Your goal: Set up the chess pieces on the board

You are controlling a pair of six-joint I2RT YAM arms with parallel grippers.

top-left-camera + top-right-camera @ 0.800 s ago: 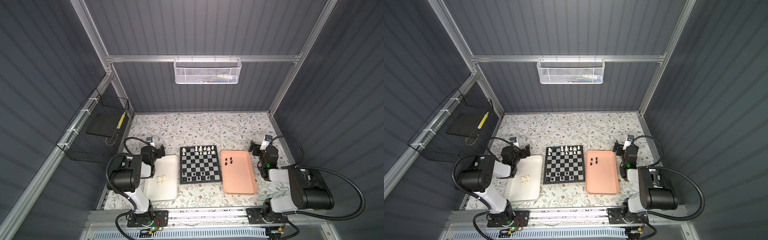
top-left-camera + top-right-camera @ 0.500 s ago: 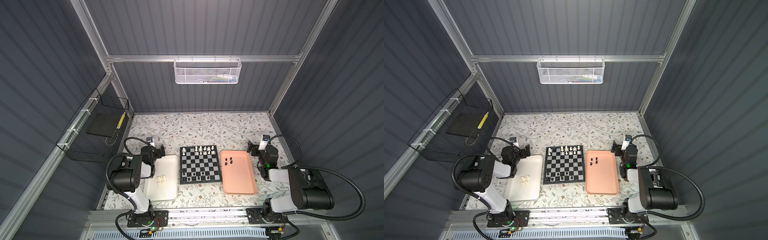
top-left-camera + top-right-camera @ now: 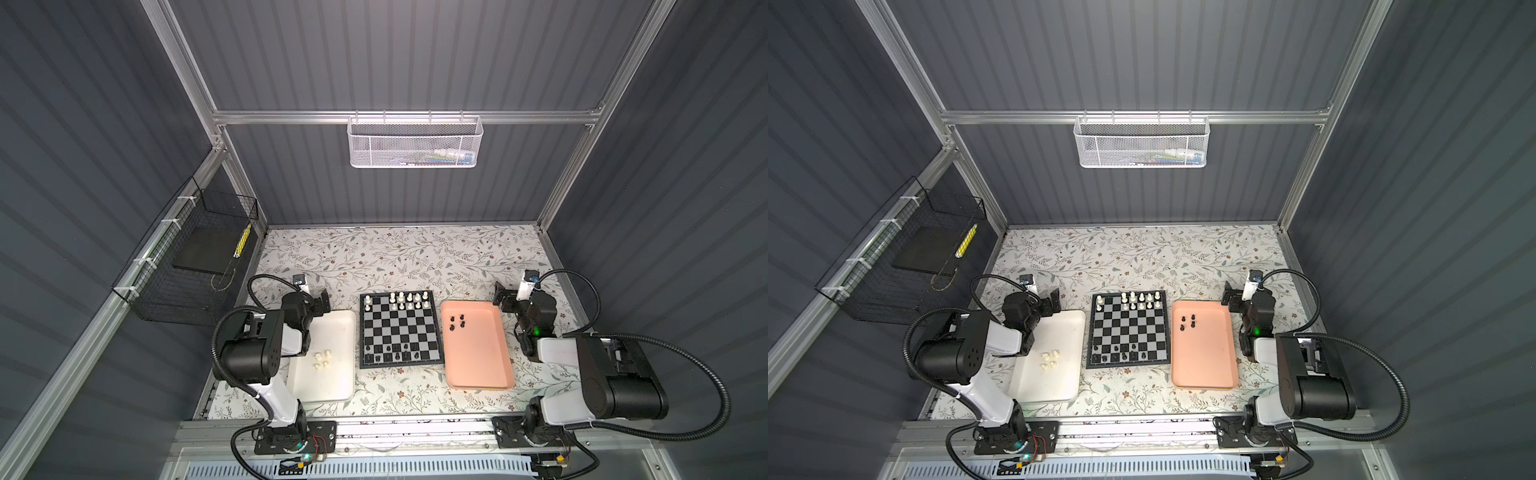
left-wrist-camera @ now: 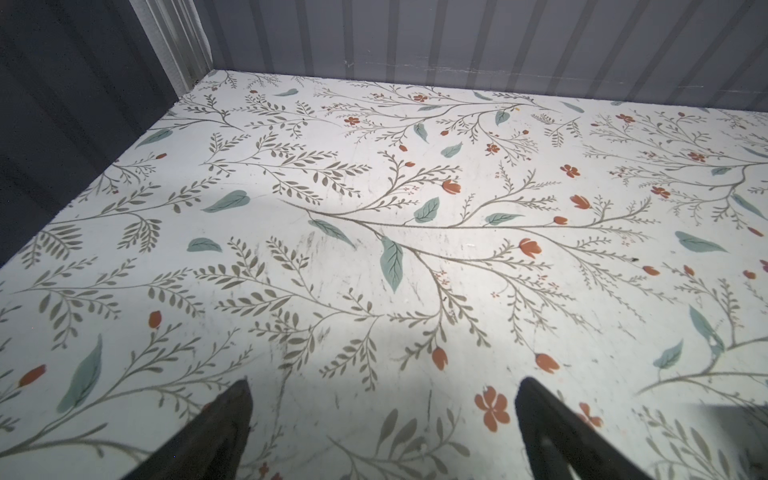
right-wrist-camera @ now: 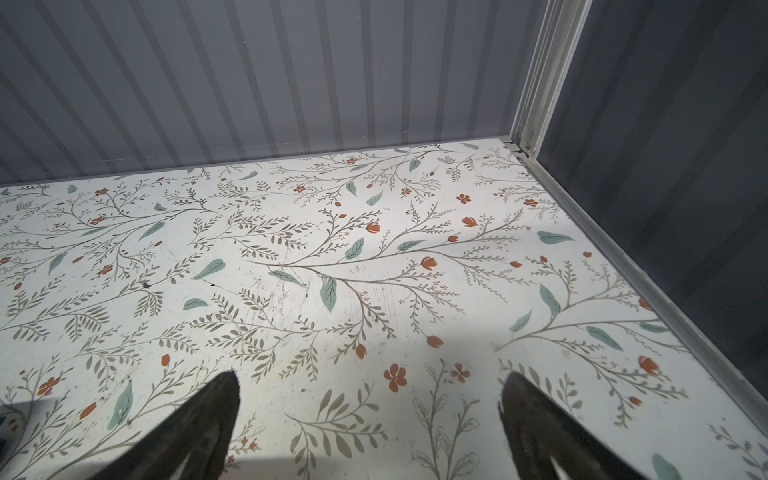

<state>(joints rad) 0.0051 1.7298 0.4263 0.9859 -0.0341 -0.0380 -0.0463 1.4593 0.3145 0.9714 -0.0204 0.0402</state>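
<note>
The board lies at mid-table between two trays. Several cream-white chess pieces stand on its two far rows, and several black ones on its two near rows. Several loose white pieces lie on the white tray. Several loose black pieces lie on the pink tray. My left gripper is open and empty, low by the white tray's far left corner. My right gripper is also open and empty, by the pink tray's far right corner. Both wrist views show the floral tabletop.
A white mesh basket hangs on the back rail. A black wire basket is fixed to the left wall. Dark ribbed walls with aluminium posts close in the table on three sides. Both arm bases sit on the front rail.
My right gripper has edged slightly toward the pink tray. The left arm and all the pieces have stayed where they were.
</note>
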